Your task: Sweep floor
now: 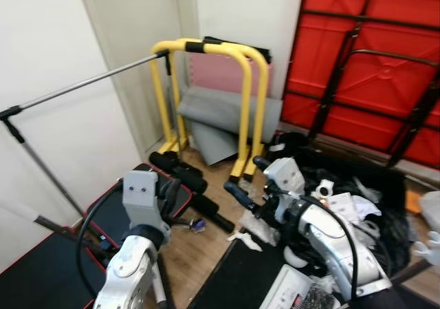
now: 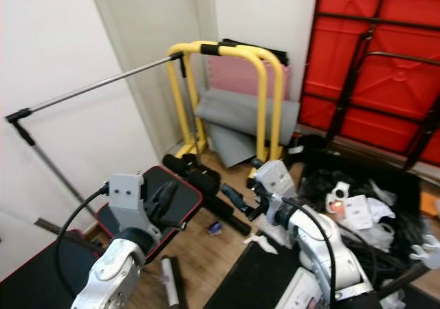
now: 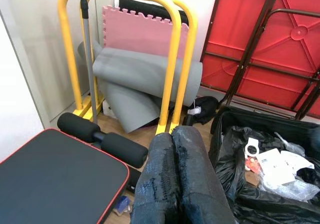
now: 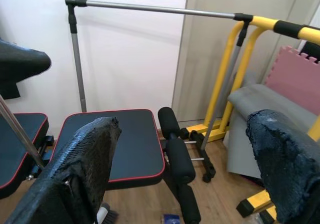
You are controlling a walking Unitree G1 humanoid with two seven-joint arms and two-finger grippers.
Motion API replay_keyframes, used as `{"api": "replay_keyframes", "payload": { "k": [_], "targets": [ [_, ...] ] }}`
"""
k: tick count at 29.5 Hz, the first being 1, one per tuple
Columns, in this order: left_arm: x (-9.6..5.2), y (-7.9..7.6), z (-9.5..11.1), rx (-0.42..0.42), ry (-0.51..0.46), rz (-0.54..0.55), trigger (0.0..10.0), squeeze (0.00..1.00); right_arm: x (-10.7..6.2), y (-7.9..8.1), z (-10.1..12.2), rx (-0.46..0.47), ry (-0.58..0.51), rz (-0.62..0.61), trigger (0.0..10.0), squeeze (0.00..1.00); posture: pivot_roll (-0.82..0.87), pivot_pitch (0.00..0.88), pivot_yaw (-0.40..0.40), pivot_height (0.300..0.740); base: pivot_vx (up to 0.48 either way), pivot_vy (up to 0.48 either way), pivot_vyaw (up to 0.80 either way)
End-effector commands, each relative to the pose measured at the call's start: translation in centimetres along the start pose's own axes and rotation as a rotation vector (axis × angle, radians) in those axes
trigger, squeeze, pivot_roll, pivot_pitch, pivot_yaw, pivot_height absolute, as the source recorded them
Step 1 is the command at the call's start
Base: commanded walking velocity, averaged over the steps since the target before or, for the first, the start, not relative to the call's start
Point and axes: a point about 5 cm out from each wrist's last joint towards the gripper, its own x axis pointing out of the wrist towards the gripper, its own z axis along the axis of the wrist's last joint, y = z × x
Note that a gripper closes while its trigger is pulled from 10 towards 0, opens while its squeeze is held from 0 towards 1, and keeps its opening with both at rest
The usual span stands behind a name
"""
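The wooden floor (image 1: 199, 254) shows as a narrow strip running from under the robot's chest away toward the yellow dip bars (image 1: 244, 82). On it lie a small blue scrap (image 1: 198, 224) and a crumpled white scrap (image 1: 244, 239). The strip lies below and between both grippers, with its long axis pointing forward. The blue scrap sits nearer the left side and the white one nearer the right.

A slim rod (image 2: 170, 281), pale at its far end and dark nearer the robot, lies on the boards just beside the left arm. It may be the broom (its head is cut off, so I cannot tell).

The left gripper (image 3: 175, 149) hangs over the red-edged bench pad (image 1: 117, 209) with its fingers pressed together on nothing. The right gripper (image 2: 232, 197) is spread wide and empty, aimed toward the bench's foam rollers (image 1: 182, 171).

To the right, a black case of bags and papers (image 1: 371, 185) hides the floor beneath it. Grey mats (image 1: 220, 113) cover the far corner
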Motion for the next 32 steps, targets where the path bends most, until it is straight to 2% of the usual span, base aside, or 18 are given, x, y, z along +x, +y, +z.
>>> {"api": "replay_keyframes", "payload": {
  "k": [1, 14, 15, 16, 17, 27, 28, 32],
  "targets": [
    [-0.04, 0.19, -0.37, -0.003, 0.022, -0.006, 10.0, 0.0, 0.16, 0.11, 0.1, -0.009, -0.009, 0.01, 10.0, 0.0, -0.09, 0.0, -0.023, 0.74, 0.0, 0.0, 0.71],
    [-0.05, 0.36, 0.24, 0.007, -0.007, -0.031, 10.0, 0.0, 0.2, 0.16, 0.18, -0.02, -0.009, 0.036, 10.0, 0.0, -0.09, 0.0, -0.019, 0.74, 0.0, 0.0, 0.72],
    [-0.06, 0.36, 0.31, 0.006, -0.013, -0.033, 6.0, 0.0, 0.18, 0.15, 0.19, -0.02, -0.009, 0.037, 10.0, 0.0, -0.09, 0.0, -0.018, 0.74, 0.0, 0.0, 0.72],
    [-0.06, 0.36, 0.31, 0.006, -0.013, -0.033, 6.0, 0.0, 0.18, 0.15, 0.19, -0.02, -0.009, 0.037, 10.0, 0.0, -0.09, 0.0, -0.018, 0.74, 0.0, 0.0, 0.72],
    [-0.08, 0.35, 0.4, -0.004, -0.023, -0.034, 0.0, 0.0, 0.17, 0.13, 0.2, -0.021, -0.009, 0.038, 10.0, 0.0, -0.09, 0.0, -0.019, 0.74, 0.0, 0.0, 0.72],
    [-0.1, 0.18, 0.6, -0.004, -0.031, -0.054, 0.0, 0.0, 0.18, 0.06, 0.2, -0.019, -0.01, 0.038, 10.0, 0.0, -0.09, 0.0, -0.015, 0.74, 0.0, 0.0, 0.72],
    [-0.1, 0.17, 0.6, 0.0, -0.028, -0.053, 9.7, 0.0, 0.18, 0.07, 0.21, -0.019, -0.011, 0.037, 10.0, 0.0, -0.09, 0.0, -0.015, 0.74, 0.0, 0.0, 0.72],
    [0.0, 0.49, 0.52, 0.016, -0.014, -0.03, 10.0, 0.0, 0.22, -0.05, 0.28, -0.013, -0.013, 0.031, 10.0, 0.0, -0.09, 0.0, -0.013, 0.74, 0.0, 0.0, 0.72]
  ]
}}
